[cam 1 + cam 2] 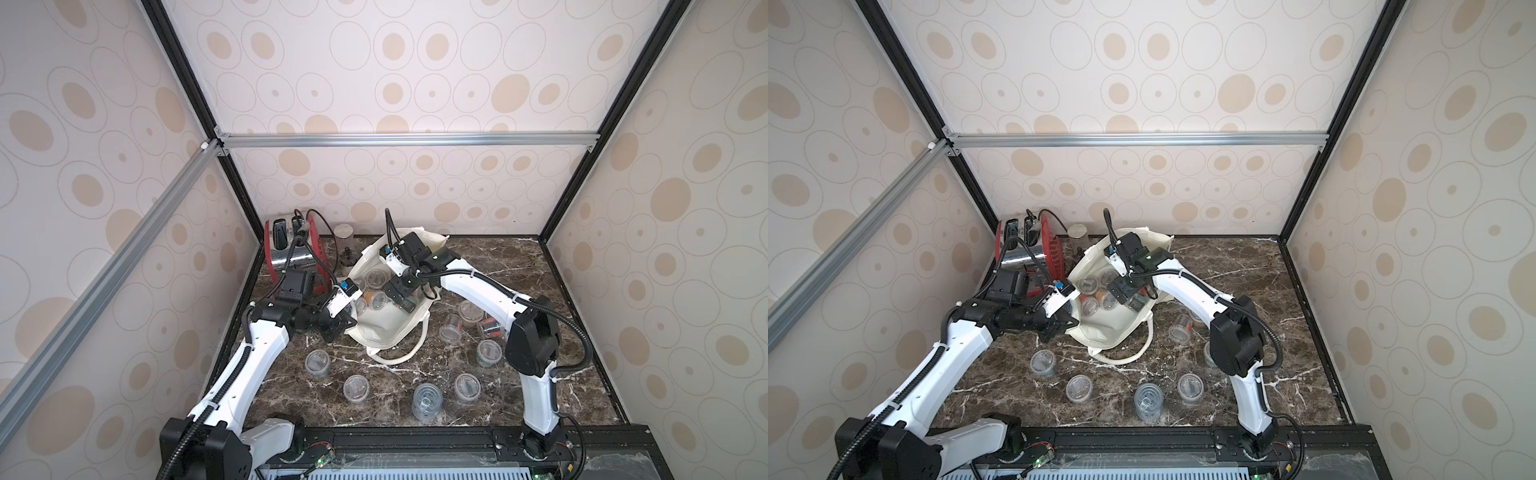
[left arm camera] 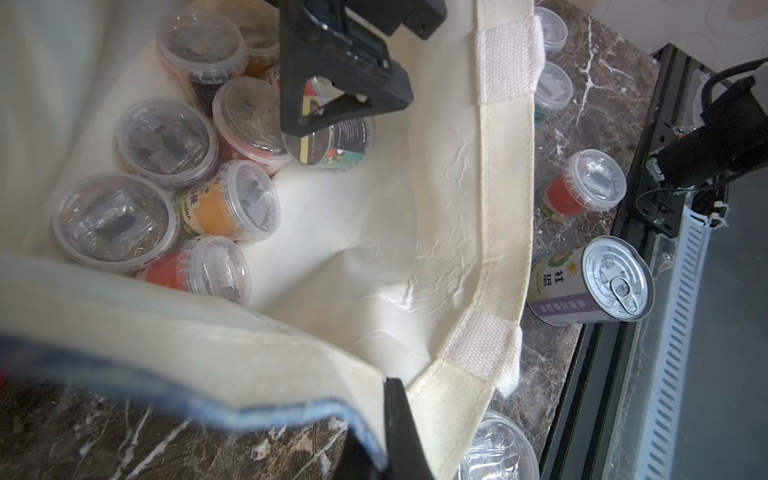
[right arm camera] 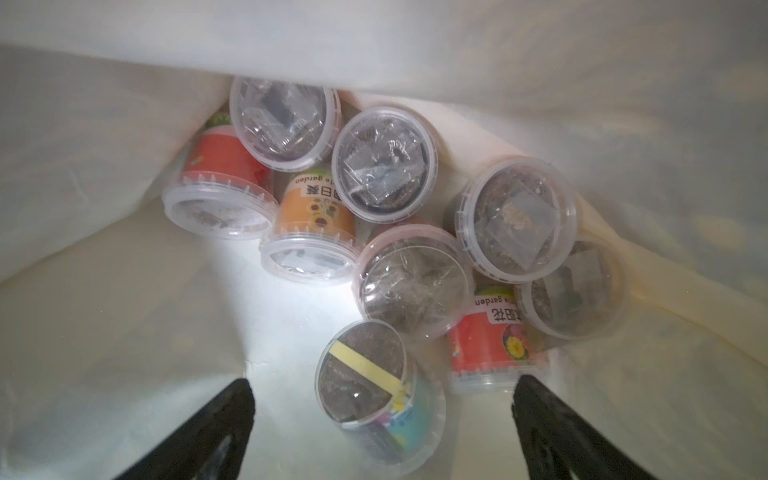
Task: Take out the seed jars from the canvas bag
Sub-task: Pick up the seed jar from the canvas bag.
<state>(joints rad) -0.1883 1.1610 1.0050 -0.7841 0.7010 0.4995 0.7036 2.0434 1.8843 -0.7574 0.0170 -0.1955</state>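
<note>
The left arm stretches low over the counter, the left fingers pinched shut on the rim of the canvas bag. The right arm bends at the elbow and dips its wrist into the bag. The right fingers stand wide apart, a tipped jar lying between them and the seed jars clustered just beyond; loose jars stand outside, well apart from both

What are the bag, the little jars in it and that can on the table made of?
The bag looks like cream woven cloth, matte, creased, with stitched hems. The jars seem clear glossy plastic; contents show through. The can has a shiny metal top with a pull ring.
</note>
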